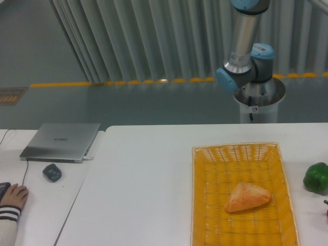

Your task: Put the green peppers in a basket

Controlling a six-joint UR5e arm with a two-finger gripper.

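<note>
The green pepper (pixel 316 177) is glossy and lumpy and rests on the white table at the far right, just outside the basket's right rim. The yellow-orange wicker basket (pixel 237 149) lies flat at the table's right half, running down to the bottom edge of the view. Inside it lies a tan triangular bread piece (pixel 247 197). Only the arm's base and lower joints (pixel 245 72) show behind the table; the gripper itself is out of view past the right edge.
A sliver of a small red item (pixel 326 202) shows at the right edge below the pepper. A closed grey laptop (pixel 61 141), a dark mouse (pixel 52 172) and a person's hand (pixel 13 196) sit on the adjoining table at left.
</note>
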